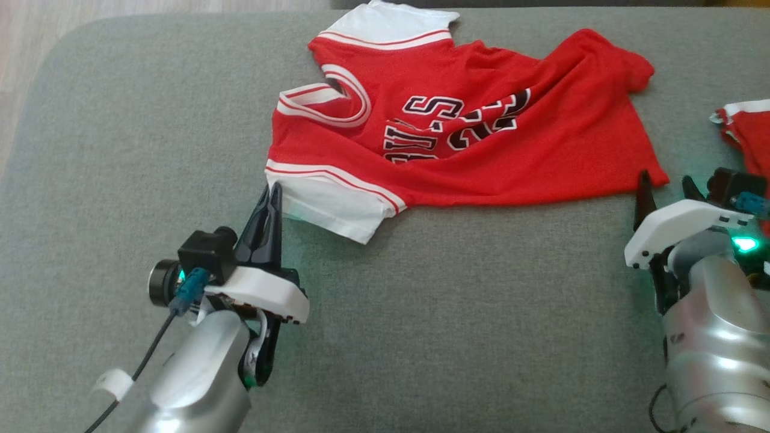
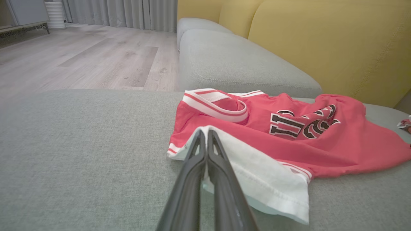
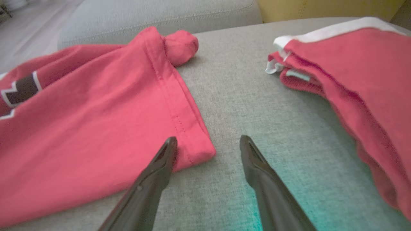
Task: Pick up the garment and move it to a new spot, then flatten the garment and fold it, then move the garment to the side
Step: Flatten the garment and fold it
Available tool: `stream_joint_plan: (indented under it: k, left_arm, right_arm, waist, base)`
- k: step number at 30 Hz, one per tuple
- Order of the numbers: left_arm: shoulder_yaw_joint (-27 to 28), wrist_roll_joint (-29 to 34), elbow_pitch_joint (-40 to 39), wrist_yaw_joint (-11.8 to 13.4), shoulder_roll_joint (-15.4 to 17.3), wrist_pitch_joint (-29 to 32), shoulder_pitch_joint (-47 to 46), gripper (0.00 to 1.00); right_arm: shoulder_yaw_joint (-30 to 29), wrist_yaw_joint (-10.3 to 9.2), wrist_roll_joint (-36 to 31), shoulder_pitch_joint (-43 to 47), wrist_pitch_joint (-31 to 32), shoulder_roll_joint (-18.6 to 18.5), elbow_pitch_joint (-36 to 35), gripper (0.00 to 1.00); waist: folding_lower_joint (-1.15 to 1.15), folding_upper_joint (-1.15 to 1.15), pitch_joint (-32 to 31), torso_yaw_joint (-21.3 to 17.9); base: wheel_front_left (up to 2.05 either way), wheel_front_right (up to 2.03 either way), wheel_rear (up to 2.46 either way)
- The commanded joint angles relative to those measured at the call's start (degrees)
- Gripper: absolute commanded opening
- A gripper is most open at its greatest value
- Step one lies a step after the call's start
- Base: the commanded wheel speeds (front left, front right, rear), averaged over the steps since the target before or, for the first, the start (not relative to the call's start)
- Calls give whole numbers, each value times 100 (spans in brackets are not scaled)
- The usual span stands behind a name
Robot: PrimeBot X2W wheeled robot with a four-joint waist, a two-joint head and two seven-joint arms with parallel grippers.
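Found garment (image 1: 469, 138) lying rumpled on grey cushion (image 1: 421, 313), chest print up, spread between the two grippers and reaching away beyond their tips. Noted left gripper (image 1: 272, 191) closed, fingers pressed together on the near white sleeve (image 1: 328, 204) at its outer corner. Checked from left wrist: same gripper (image 2: 206, 132) with white cloth peaking right at the tips, rest of sleeve (image 2: 269, 173) trailing right of the fingers, red of garment (image 2: 337, 144) ahead and to the right. Logged striped collar (image 2: 213, 109) just beyond the tips. Noted right gripper (image 1: 666, 180) open wide, holding nothing. Checked from right wrist (image 3: 208, 141): one finger (image 3: 154, 179) at the hem corner (image 3: 196, 150), other finger (image 3: 269, 183) over bare cushion. Unable to tell contact from mere overlap at that corner. Recorded second red item (image 3: 353, 70) off to the right of the right gripper, apart from garment, untouched. Saw yellow backrest (image 2: 321, 38) and wood floor (image 2: 80, 54) far ahead of left gripper.
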Motion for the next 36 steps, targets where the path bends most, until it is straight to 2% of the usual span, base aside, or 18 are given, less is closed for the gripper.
stream_joint_plan:
  k: [1, 5, 6, 7, 8, 9, 19, 23, 25, 30, 31, 36]
  left_arm:
    - [123, 72, -194, 14, 81, -41, -155, 0]
    - [90, 80, -248, 25, 105, -14, -157, 0]
    - [89, 78, -253, 29, 117, -7, -157, 0]
    - [91, 74, -256, 34, 130, 0, -157, 0]
    - [95, 67, -257, 39, 142, 6, -155, 0]
    - [100, 60, -258, 45, 155, 14, -153, 0]
    - [509, -377, -496, -30, 251, 6, -217, 0]
    - [739, -522, -849, -101, 365, 24, -555, 0]
    - [867, -565, -1064, -90, 437, 51, -791, 0]
    - [1195, -655, -1625, 9, 617, 142, -1341, 0]
    - [1281, -624, -1882, 95, 701, 189, -1508, 0]
    - [1510, -656, -2739, 317, 933, 455, -1692, 0]
  right_arm:
    - [-8, -5, -186, -202, 10, -11, -42, 100]
    - [-258, -5, -589, -358, -19, -11, 347, 100]
    - [-281, -5, -632, -393, -38, -11, 465, 95]
    - [-288, -5, -662, -432, -73, -11, 582, 63]
    - [-299, -5, -684, -469, -131, -11, 681, 17]
    - [-305, -5, -704, -503, -209, -11, 769, 0]
    - [27, -5, -466, -1046, -1025, -11, 1378, 0]
    - [480, -5, 122, -1480, -1145, -11, 1373, 0]
    - [900, -5, 476, -1658, -1152, -11, 1000, 0]
    - [1845, -5, 1218, -1547, -1155, -21, -449, 0]
    - [2097, -5, 1389, -1465, -1155, -117, -952, 0]
    - [2574, -5, 1827, -1259, -852, -494, -2266, 0]
  waist:
    - [-1, 0, 41, 40]
    - [-1, 0, 60, 64]
    - [-1, 0, 56, 64]
    - [-1, 0, 48, 59]
    - [-1, 0, 32, 51]
    - [-1, 0, 18, 43]
    - [-1, 0, -315, -145]
    - [-1, 0, -572, -241]
    - [-1, 0, -719, -314]
    - [-1, 0, -1161, -492]
    - [-1, 0, -1334, -546]
    - [-1, 0, -1547, -670]
  base:
    - [0, 0, 0]
    - [0, 0, 0]
    - [0, 0, 0]
    - [0, 0, 0]
    - [0, 0, 0]
    - [0, 0, 0]
    - [0, 0, 0]
    - [0, 0, 0]
    - [0, 0, 0]
    - [0, 0, 0]
    - [0, 0, 0]
    - [0, 0, 0]
